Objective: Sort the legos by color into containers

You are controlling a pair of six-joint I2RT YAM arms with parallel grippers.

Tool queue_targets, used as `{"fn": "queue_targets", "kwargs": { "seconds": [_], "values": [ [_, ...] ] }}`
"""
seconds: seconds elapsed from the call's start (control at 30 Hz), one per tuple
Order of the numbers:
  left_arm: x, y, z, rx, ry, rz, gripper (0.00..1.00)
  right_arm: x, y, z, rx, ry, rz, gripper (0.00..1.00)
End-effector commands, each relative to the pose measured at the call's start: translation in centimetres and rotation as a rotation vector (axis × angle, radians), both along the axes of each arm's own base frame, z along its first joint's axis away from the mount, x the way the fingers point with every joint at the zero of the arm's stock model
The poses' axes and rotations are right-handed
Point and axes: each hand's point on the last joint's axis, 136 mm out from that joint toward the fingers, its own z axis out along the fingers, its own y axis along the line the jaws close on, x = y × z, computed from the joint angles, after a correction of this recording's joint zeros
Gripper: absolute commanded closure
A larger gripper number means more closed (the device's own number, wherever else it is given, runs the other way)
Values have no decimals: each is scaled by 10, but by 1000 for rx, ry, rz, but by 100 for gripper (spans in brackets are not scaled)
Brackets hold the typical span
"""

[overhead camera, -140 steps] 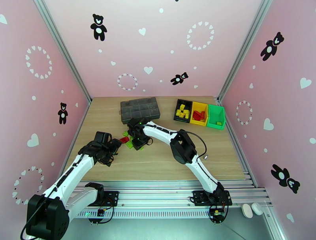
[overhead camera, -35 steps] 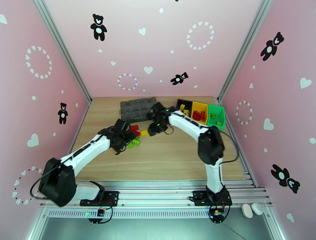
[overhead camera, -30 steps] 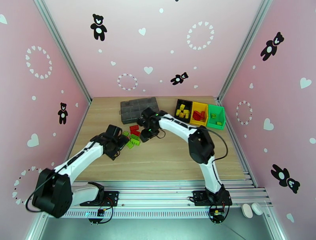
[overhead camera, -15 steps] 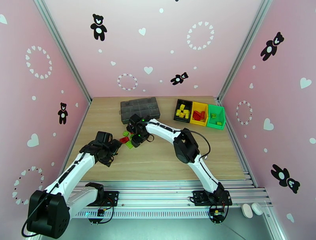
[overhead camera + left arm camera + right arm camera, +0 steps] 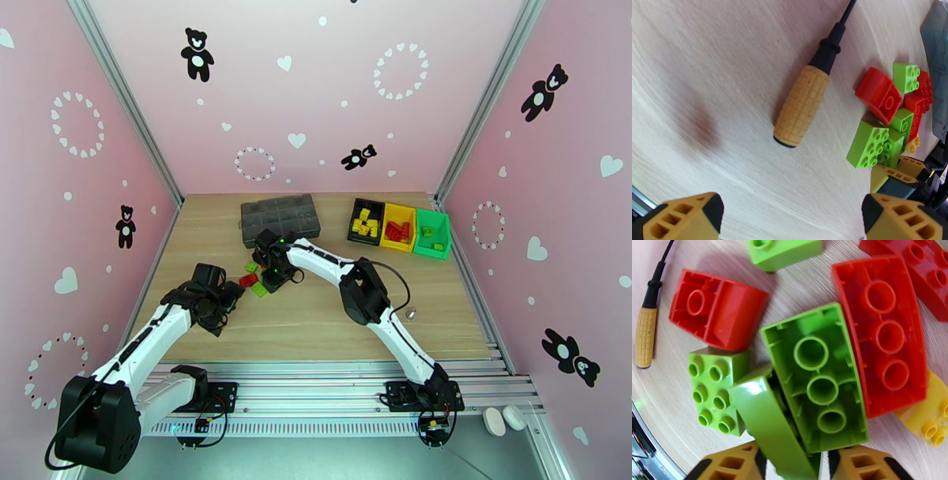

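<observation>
Lying heaped on the worktop (image 5: 316,324): red, lime and yellow legos (image 5: 881,338), several hollow-side up. Pinching a glossy lime brick (image 5: 762,417) in the narrowed right claw (image 5: 794,467), reaching down; holding the left claw (image 5: 790,221) wide open, empty, nearby.

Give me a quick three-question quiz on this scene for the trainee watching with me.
1. True or false: the left gripper is open with nothing between its fingers.
2. The brick between the fingertips of the right gripper is: A red, B green, C yellow.
3. What colour are the bricks in the black bin?
Key: 1 true; 2 B; 3 yellow.
</observation>
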Motion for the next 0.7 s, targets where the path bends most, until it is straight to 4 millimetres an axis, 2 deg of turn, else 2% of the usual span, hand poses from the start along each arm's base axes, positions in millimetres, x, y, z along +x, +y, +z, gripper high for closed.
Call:
{"fn": "queue_targets", "kwargs": {
  "seconds": [0.0,0.13,0.37,0.53,0.6,0.67],
  "values": [
    [6,-1,9,-7,-19,-19,2,-3,2,-1,-15,2,-1,65],
    [10,-4,12,-13,-27,-34,2,-8,5,14,12,-1,15,74],
    [36,-14,24,-48,-80,-63,2,-23,2,55,93,-18,45,77],
    [60,-29,34,-89,-116,-104,2,-21,-15,75,125,-33,4,79],
    [69,-39,36,-115,-130,-127,1,-16,-25,81,145,-28,-34,79],
    [87,-55,50,-136,-164,-166,2,-5,-39,88,161,-37,-87,79]
  ]
}}
